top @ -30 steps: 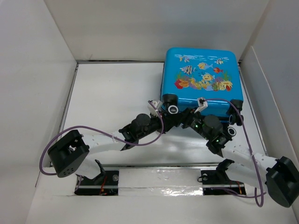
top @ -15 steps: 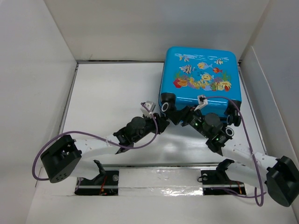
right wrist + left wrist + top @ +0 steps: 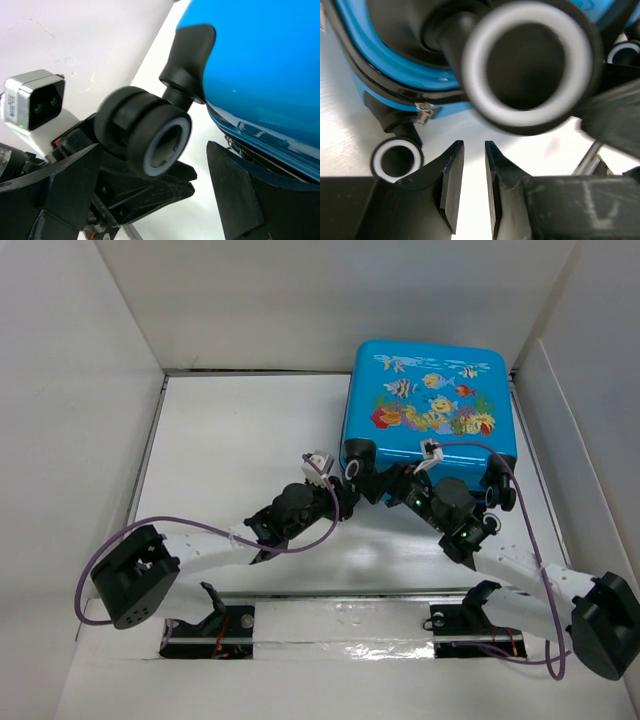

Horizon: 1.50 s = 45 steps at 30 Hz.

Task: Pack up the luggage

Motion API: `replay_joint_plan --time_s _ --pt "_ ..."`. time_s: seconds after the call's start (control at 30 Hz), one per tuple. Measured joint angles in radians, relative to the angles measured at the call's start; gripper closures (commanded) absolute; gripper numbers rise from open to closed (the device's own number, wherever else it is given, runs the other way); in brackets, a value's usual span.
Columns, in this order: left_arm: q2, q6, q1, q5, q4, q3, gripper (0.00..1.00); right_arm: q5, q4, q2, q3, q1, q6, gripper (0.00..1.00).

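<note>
Both claws crowd the luggage (image 3: 430, 405) at its near end
It lies flat, closed, in the tabletop's (image 3: 240, 430) far right corner. The right gripper (image 3: 152, 170) gapes around a wheel (image 3: 155, 140) without clamping it. The left gripper (image 3: 472, 147) is barely parted, empty, just short.

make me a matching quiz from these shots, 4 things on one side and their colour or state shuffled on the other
Things
1. luggage
2. left gripper
3. right gripper
4. zip pull

Colour or state
A. jaws wide apart, a wheel between them
B. silver, hanging at the zip line
C. bright blue, lying flat with the fish print up
D. jaws nearly together, nothing between them

Pairs: 1-C, 2-D, 3-A, 4-B
</note>
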Motion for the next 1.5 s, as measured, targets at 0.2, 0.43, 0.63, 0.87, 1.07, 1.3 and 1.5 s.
replay_joint_plan --time_s 0.2,0.43,0.63,0.87,1.07,1.3,1.5 --pt "0.000 0.004 0.036 0.001 -0.003 0.011 0.82 0.072 -0.039 -0.061 0.010 0.011 -0.011 0.16" --pt "0.022 0.006 0.042 0.006 -0.007 0.052 0.82 0.087 -0.073 -0.061 0.016 0.011 -0.021 0.04" --pt "0.033 0.006 0.042 0.022 -0.007 0.059 0.83 0.086 -0.072 -0.007 0.037 0.011 -0.021 0.09" --pt "0.033 0.007 0.042 0.026 -0.009 0.059 0.83 0.080 -0.063 0.026 0.040 0.014 -0.004 0.27" --pt "0.032 0.005 0.042 0.011 0.002 0.036 0.78 0.080 -0.059 0.014 0.044 0.022 0.015 0.55" --pt "0.053 0.004 0.042 -0.031 0.022 0.003 0.60 0.082 -0.055 0.018 0.044 0.024 0.019 0.57" --pt "0.163 0.019 0.042 -0.061 0.072 0.012 0.60 0.082 -0.054 0.019 0.044 0.024 0.019 0.57"
